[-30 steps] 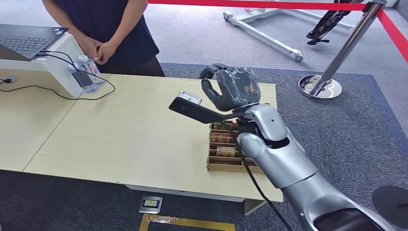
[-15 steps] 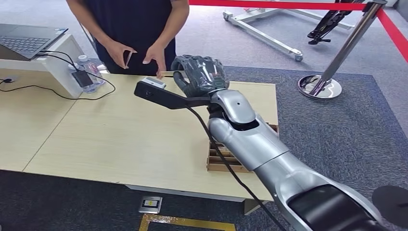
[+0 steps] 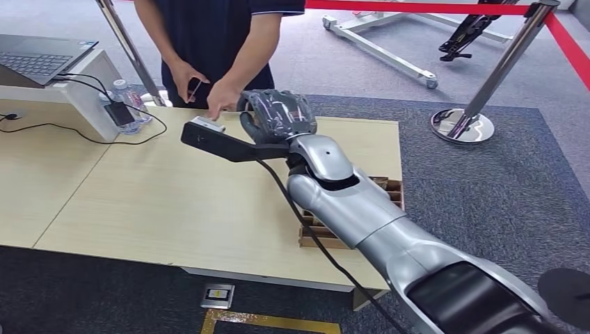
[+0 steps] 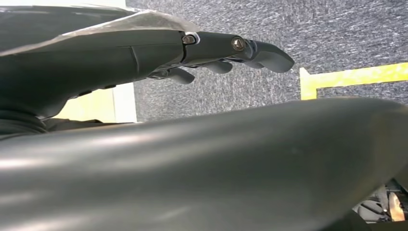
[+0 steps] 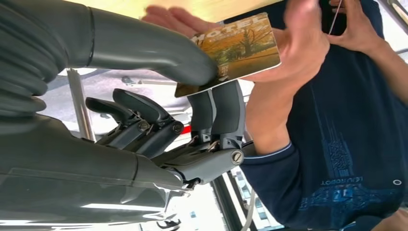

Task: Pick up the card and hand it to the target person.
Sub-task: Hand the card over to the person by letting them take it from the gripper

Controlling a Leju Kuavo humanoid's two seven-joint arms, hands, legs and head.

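The card, printed with an autumn picture and the word HOTEL, is pinched between the thumb and fingers of my right hand. In the head view that right hand is stretched out over the far edge of the table, toward the person in a dark shirt. The person's hand touches the card's far end; in the head view it is right beside my fingers. My left hand hangs over the carpet with fingers extended, holding nothing.
A wooden compartment box sits under my right forearm near the table's front right. A laptop, cables and bottles stand at the far left. The person's other hand holds a phone. A stanchion with red tape stands at the right.
My right arm has swung left and forward from above the box to the table's far edge. The person has stepped in and reached one hand to the card.
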